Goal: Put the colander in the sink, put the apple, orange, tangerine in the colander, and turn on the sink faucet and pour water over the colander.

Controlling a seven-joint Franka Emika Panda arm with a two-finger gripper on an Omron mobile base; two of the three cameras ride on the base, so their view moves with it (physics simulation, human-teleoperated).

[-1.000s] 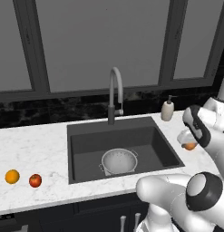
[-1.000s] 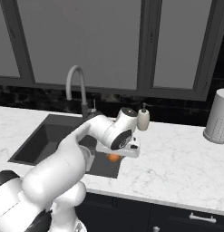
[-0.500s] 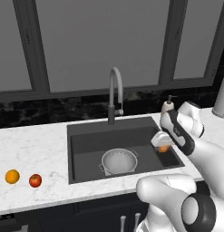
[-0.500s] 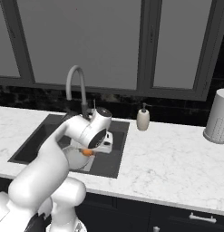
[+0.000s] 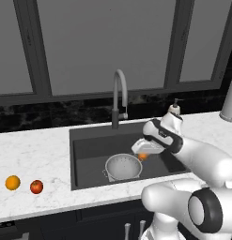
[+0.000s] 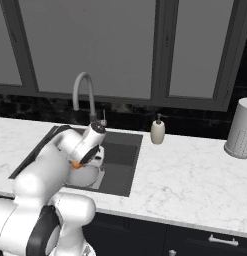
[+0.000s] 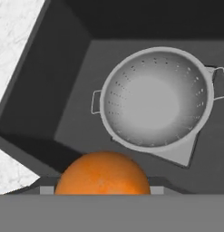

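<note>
My gripper (image 5: 143,154) is clamped on the tangerine (image 7: 102,173) just beside the colander (image 7: 156,96); it's light, round and probably slippery, so I'd grip across its middle.

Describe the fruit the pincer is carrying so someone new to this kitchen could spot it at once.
Start at the dark sink set in the white marble counter, below the grey gooseneck faucet. Just above the silvery colander's right rim, the white arm's pincer grips a small deep-orange tangerine. The other two fruits, an orange and a red apple, lie far left on the counter.
</note>
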